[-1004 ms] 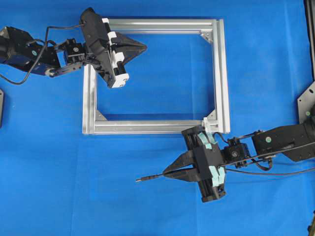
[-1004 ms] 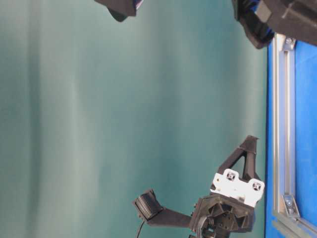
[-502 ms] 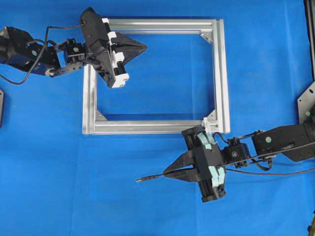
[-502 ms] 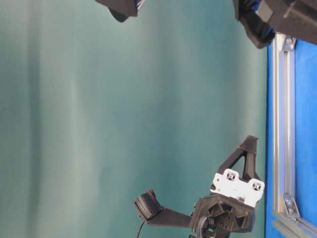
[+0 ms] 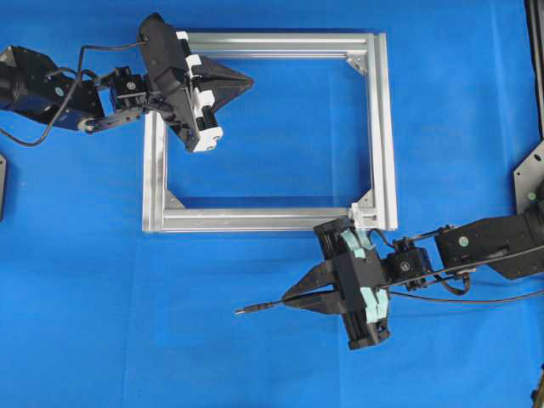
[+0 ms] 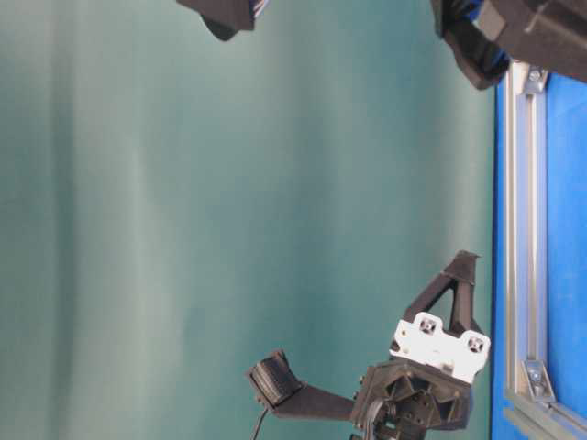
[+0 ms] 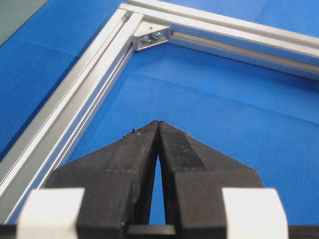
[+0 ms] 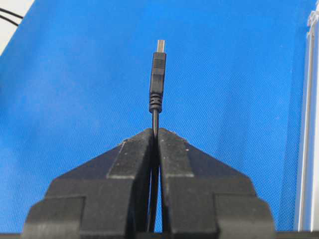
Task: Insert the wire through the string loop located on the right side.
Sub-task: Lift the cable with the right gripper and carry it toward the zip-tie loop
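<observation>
My right gripper (image 5: 286,301) (image 8: 155,130) is shut on the thin black wire (image 5: 263,307), low over the blue mat in front of the frame. The wire's plug tip (image 5: 240,311) (image 8: 158,74) sticks out past the fingertips to the left, and the rest of the wire trails off to the right (image 5: 476,299). A small whitish bit (image 5: 355,212) at the frame's near right corner looks like the string loop, partly behind my right gripper's body. My left gripper (image 5: 251,82) (image 7: 158,124) hovers over the frame's far left corner, shut with nothing in it.
A silver aluminium frame (image 5: 382,127) (image 7: 89,94) (image 8: 305,149) lies flat on the blue mat (image 5: 255,365), with triangular brackets in its corners. A black arm mount (image 5: 531,178) stands at the right edge. The table-level view shows the left gripper (image 6: 463,259) above the frame rail (image 6: 518,229).
</observation>
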Motion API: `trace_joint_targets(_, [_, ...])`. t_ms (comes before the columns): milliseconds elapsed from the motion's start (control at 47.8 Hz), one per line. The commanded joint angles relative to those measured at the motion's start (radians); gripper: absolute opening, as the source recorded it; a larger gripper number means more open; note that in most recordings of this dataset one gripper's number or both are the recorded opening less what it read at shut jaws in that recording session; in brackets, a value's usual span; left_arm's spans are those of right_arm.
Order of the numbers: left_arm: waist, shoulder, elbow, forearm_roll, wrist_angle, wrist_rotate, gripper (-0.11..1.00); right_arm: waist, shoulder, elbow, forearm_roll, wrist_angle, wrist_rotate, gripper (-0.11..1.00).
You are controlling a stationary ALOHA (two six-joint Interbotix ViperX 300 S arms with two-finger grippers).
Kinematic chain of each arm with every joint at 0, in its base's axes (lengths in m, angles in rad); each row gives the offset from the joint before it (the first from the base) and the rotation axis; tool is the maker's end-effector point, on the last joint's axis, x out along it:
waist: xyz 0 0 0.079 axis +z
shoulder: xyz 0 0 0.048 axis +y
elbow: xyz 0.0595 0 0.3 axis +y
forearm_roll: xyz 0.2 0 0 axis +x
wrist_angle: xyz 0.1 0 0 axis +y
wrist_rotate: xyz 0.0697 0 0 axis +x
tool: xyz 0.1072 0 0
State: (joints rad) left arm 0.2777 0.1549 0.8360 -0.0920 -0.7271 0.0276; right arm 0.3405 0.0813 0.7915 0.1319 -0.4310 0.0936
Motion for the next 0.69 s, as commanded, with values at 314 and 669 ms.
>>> trace_joint_targets(314, [0.002,-0.035,-0.006,0.003,-0.006,-0.002,0.00,0.003,-0.028,-0.020,-0.002,-0.003,0.000,-0.04])
trace_joint_targets(669, [0.002,-0.035,-0.006,0.003,-0.006,-0.003,0.00,0.003,-0.058,0.037,0.003,-0.002,0.003,-0.04])
